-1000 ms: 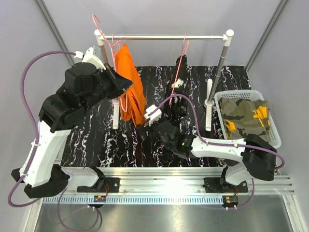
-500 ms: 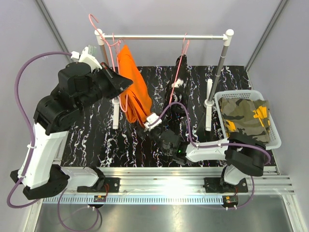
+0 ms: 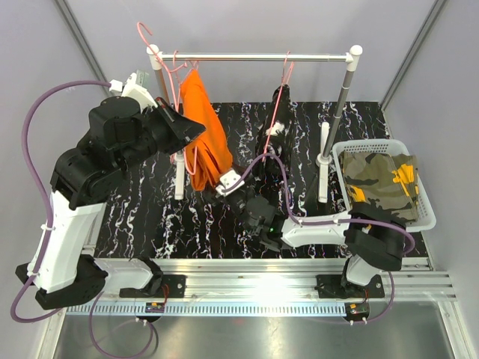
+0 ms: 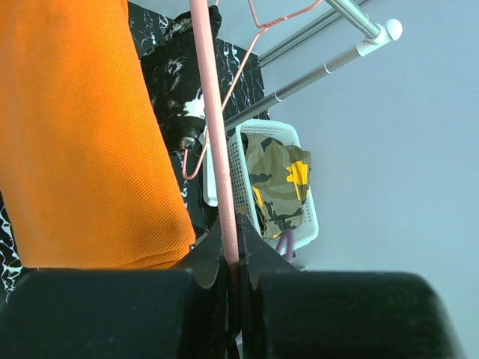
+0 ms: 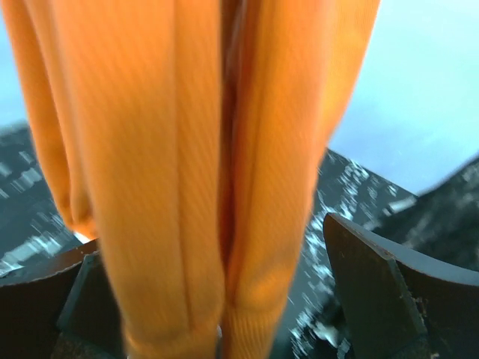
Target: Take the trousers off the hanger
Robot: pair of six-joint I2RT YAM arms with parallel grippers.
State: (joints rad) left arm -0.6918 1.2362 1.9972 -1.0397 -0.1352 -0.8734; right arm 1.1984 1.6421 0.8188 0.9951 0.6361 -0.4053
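Our right gripper (image 5: 213,299) has reached the orange trousers (image 3: 202,127), fingers wide around their hem; beside them, our left gripper (image 4: 233,250) pinches the hanger (image 4: 213,112).

You have three pairs of trousers in view: one orange pair (image 3: 206,142) and one black pair with white markings (image 3: 275,127), both hanging, and one camouflage pair (image 3: 378,179) lying in the basket. There is just one basket (image 3: 428,218). You can count two pink hangers for certain: one hanger (image 4: 213,112) with the orange pair and a second hanger (image 3: 287,69) with the black pair. More pink wire (image 3: 144,31) by the left post may be a third; you cannot tell. There is one rack (image 3: 254,56) and one worktop (image 3: 150,217). You have two arms, the left arm (image 3: 71,217) and the right arm (image 3: 322,226), each with two fingers (image 4: 206,258).
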